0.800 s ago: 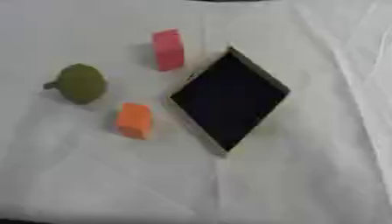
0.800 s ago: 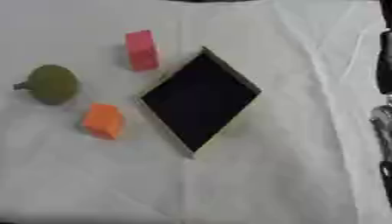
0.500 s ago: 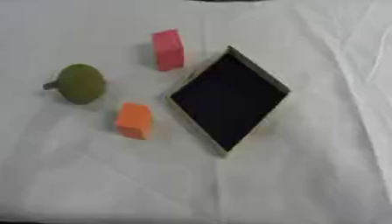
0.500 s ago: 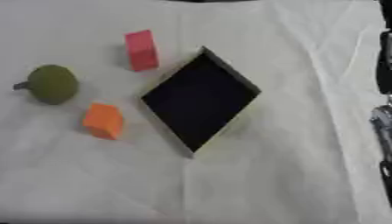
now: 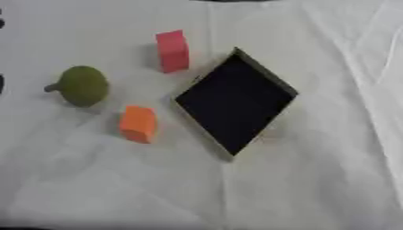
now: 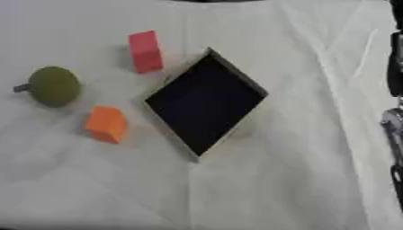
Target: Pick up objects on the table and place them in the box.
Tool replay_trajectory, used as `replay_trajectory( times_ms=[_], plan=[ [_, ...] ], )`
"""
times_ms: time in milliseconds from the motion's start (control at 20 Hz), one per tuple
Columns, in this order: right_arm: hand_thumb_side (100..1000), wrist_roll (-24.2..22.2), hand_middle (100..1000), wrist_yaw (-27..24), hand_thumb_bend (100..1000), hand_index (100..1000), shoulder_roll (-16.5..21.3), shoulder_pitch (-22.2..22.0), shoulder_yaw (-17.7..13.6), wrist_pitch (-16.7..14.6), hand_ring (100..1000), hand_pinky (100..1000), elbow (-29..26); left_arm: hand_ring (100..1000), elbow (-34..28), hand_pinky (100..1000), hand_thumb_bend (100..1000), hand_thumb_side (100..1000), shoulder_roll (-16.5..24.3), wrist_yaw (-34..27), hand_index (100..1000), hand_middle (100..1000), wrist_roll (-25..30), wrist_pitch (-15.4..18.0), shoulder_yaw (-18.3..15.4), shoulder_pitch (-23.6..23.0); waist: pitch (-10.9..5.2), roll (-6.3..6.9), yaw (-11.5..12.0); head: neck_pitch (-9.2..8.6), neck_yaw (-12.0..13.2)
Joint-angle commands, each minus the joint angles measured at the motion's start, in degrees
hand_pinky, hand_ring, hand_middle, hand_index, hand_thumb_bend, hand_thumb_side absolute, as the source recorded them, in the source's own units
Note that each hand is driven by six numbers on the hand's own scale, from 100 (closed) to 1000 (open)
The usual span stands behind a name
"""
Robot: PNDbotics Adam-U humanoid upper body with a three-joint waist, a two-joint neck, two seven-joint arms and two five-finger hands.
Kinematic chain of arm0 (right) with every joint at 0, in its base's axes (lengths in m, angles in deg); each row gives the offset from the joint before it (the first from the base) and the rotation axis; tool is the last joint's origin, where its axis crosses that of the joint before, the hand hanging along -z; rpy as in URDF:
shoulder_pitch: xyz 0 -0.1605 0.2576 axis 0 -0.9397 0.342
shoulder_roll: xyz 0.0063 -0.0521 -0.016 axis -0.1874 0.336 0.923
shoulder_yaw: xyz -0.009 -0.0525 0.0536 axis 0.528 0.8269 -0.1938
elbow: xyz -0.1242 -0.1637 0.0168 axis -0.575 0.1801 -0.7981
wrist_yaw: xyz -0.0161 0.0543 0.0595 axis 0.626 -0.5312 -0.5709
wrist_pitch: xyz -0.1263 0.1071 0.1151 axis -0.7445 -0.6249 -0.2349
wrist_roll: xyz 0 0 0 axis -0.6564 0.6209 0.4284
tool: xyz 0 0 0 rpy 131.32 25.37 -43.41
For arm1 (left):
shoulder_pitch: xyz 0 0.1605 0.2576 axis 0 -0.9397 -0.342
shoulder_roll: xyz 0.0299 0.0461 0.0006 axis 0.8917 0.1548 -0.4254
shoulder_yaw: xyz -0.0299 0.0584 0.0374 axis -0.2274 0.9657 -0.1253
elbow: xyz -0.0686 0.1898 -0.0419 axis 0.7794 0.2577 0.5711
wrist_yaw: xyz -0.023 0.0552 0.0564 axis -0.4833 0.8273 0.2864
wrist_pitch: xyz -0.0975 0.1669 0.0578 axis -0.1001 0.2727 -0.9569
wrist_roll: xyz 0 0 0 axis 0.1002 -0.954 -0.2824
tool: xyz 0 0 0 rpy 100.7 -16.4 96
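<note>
A shallow box (image 5: 235, 104) with a dark inside lies turned like a diamond at the middle of the white cloth. A pink-red block (image 5: 172, 50) stands just beyond its upper-left side. An orange block (image 5: 138, 123) sits left of the box, and an olive-green round object with a short stem (image 5: 80, 85) lies further left. All three rest on the cloth outside the box. Black and silver parts of my right arm or hand (image 6: 393, 126) show only as a strip at the right edge of the right eye view, far from the objects. My left hand just shows at the left edge of the left eye view.
The white cloth (image 5: 315, 179) covers the whole table, with creases running toward the far right corner. Two thin dark slivers (image 5: 2, 83) touch the left edge of the left eye view.
</note>
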Motion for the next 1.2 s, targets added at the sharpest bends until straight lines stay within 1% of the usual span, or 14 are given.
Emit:
replay_trajectory(
  times_ms=[50,300,350,550,650,850,1100,1200],
  plan=[
    [603,-0.2,728,0.1,100,808,1.7,0.3,-0.1,-0.1,901,855,-1.2,743,-0.9,819,312,660,4.4,2.3,903,747,1.9,0.2,0.7,0.1,-0.52,0.5,-0.1,0.03,0.1],
    [602,-0.5,728,0.0,100,808,1.9,0.4,0.0,-0.1,901,856,-1.2,747,-0.9,819,324,681,7.1,4.0,904,748,6.6,1.6,3.5,1.3,-0.56,0.65,-0.3,0.02,0.3],
    [602,-0.5,728,-0.1,100,808,2.0,0.4,0.1,-0.1,901,856,-1.2,748,-0.9,819,337,698,7.9,3.9,905,749,7.6,1.6,4.3,1.6,-0.57,0.7,-0.3,0.01,0.3],
    [603,-0.7,728,-0.2,100,808,2.2,0.3,0.2,0.0,902,856,-1.2,754,-0.9,824,372,721,10.8,2.1,913,755,11.3,1.1,7.3,3.1,-0.67,1.06,-0.4,-0.01,0.4],
    [598,-0.9,728,-0.2,100,808,2.3,0.3,0.4,0.1,902,856,-1.2,767,-0.9,837,402,733,12.2,1.1,923,765,12.9,0.5,8.6,4.1,-0.74,1.34,-0.3,-0.05,0.5],
    [604,-1.3,728,-0.4,100,808,2.5,0.3,0.7,0.3,903,856,-1.2,788,-0.9,860,444,715,13.7,-0.7,931,787,15.1,-1.7,10.6,7.2,-0.94,1.88,-0.2,0.06,0.3],
    [604,-1.7,728,-0.8,100,809,2.6,0.3,0.9,0.5,903,856,-1.2,824,-0.9,901,492,687,13.7,-1.9,947,823,18.5,-5.1,13.0,10.6,-1.06,2.22,-0.5,0.16,0.4],
    [604,-1.9,728,-0.8,100,809,2.6,0.2,1.0,0.6,904,856,-1.2,848,-0.9,930,535,668,13.4,-1.8,954,840,20.3,-6.2,13.3,11.3,-1.05,2.28,-0.6,0.2,0.4]
  ],
)
